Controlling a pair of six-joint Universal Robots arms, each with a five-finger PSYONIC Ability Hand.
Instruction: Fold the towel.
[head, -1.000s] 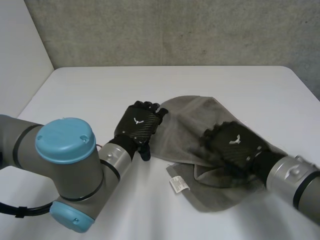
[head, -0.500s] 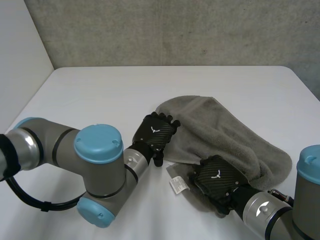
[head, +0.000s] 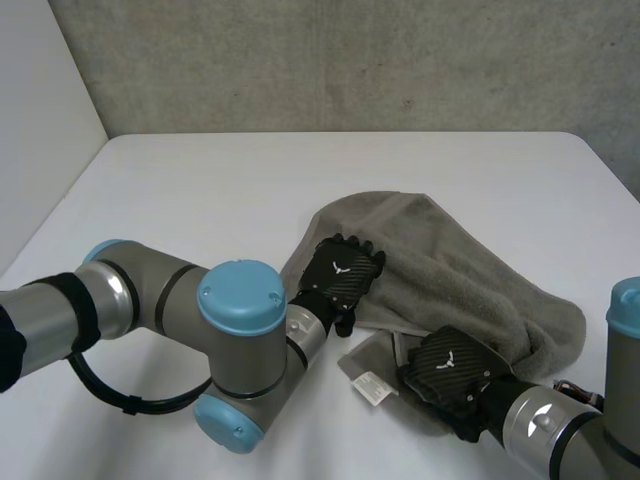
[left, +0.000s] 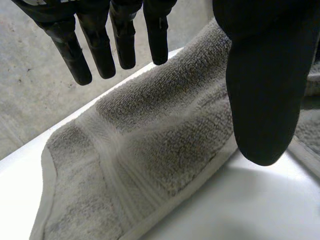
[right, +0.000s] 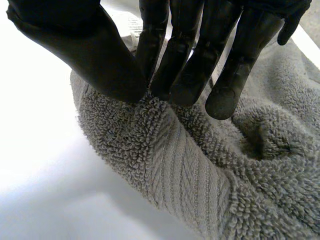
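The white table (head: 200, 190) has rounded far corners and a smooth, matte top. A grey terry towel (head: 450, 265) lies on its right half, toward the near edge, rumpled and partly doubled over itself. The towel's bulk runs diagonally from a rounded hump near the table's middle to a bunched, thicker end at the right. Along its near side a flat hemmed layer rests on the table, with a small white label (head: 372, 386) lying face up at that corner.
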